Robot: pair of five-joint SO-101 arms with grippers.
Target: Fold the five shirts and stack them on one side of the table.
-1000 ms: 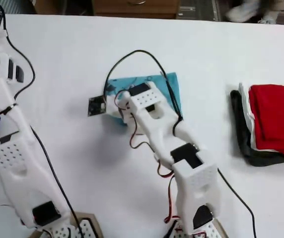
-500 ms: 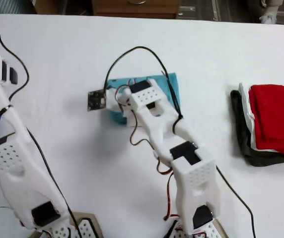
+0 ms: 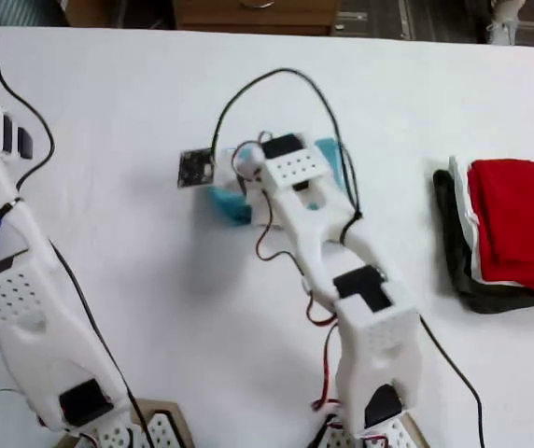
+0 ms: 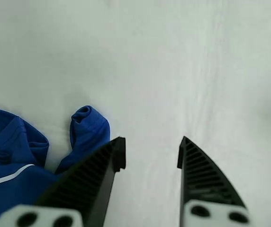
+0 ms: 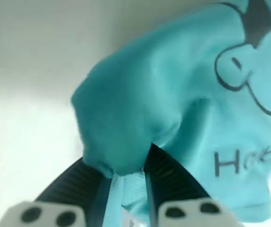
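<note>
While the right gripper (image 5: 121, 161) pinches a bunched fold of a teal shirt (image 5: 173, 94), its two black fingers are clamped tight on the cloth, which bulges outward beyond the fingertips. The shirt is bright turquoise, gathered into a compact bundle, and printed with a dark line-drawn cartoon figure and dark lettering. Seen from above, the bundle lies mostly under this gripper's wrist on the white table (image 3: 136, 121). Well apart from that gripper sits a folded stack: a red shirt (image 3: 519, 224) on top, a white layer beneath, and a dark shirt (image 3: 454, 257) lowest. The left gripper (image 4: 152, 146) hangs with its fingers spread over bare tabletop, and a crumpled royal-blue shirt (image 4: 12, 156) with a thin white stripe lies just beside one finger.
</note>
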